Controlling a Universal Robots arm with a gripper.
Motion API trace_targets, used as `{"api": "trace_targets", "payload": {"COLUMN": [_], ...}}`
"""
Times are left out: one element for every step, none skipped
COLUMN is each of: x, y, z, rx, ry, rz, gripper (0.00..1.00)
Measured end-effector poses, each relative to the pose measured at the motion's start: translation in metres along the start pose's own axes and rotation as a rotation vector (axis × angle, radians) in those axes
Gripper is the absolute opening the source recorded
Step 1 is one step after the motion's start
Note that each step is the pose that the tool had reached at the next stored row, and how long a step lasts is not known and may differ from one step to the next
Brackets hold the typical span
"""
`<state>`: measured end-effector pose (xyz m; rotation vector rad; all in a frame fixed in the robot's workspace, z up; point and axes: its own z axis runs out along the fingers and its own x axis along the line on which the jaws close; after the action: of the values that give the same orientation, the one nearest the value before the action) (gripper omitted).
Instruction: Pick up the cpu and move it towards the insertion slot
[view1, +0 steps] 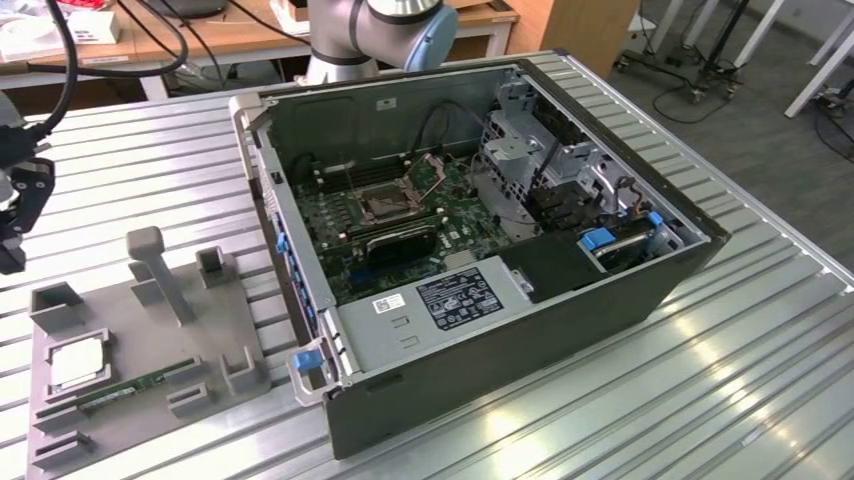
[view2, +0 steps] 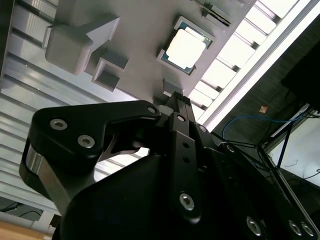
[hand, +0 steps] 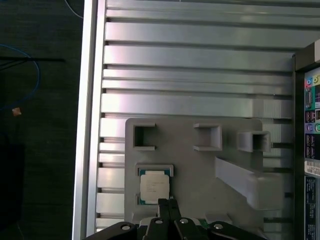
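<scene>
Gripper hangs at the far left edge of the exterior view, about halfway up the frame, above the ribbed metal table. Its fingers are pressed together with nothing between them, as both wrist views show.

Lower left in the exterior view, the cpu lies flat in a square pocket of a grey fixture plate, below the gripper in the frame and apart from it. In both wrist views the chip's bright metal top sits just past the closed tips. A green memory stick lies on the same plate, just to the lower right of the cpu.

An open computer case fills the middle of the exterior view. The insertion slot, a silvery frame with a dark centre, sits on the green board inside it, slightly left of centre and well apart from the cpu and the gripper.
</scene>
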<state>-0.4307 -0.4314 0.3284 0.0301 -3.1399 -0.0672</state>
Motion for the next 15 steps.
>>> {"api": "trace_targets", "payload": {"x": [0.0,0.0,0.0,0.0,0.0,0.0,0.0,0.0,0.0,0.0,0.0,0.0,0.0,0.0,0.0], "y": [0.0,0.0,0.0,-0.0001,-0.0001,-0.0001,-0.0001,-0.0001,-0.0001,-0.0001,-0.0001,-0.0001,-0.0001,-0.0001,-0.0001], "z": [0.0005,0.001,0.0013,0.0018,0.0021,0.0024,0.0026,0.0027,0.0028,0.0028,0.0028,0.0029,0.003,0.0034,0.0038], "rx": [0.0,0.0001,0.0001,0.0,0.0,0.0,0.0,0.0,0.0,0.0,0.0,0.0,-0.0001,-0.0001,-0.0002], "ry": [0.0,0.0001,0.0001,0.0,0.0001,0.0,0.0,0.0001,0.0,0.0001,0.0,0.0,-0.0001,-0.0002,-0.0003], "rz": [0.0,0.0,0.0,0.0,0.0,0.0,0.0,0.0,0.0,0.0,0.0,0.0,0.0,0.0,0.0], "gripper": [0.11,0.11,0.11,0.11,0.11,0.11,0.11,0.11,0.11,0.11,0.11,0.11,0.11,0.11,0.11]}}
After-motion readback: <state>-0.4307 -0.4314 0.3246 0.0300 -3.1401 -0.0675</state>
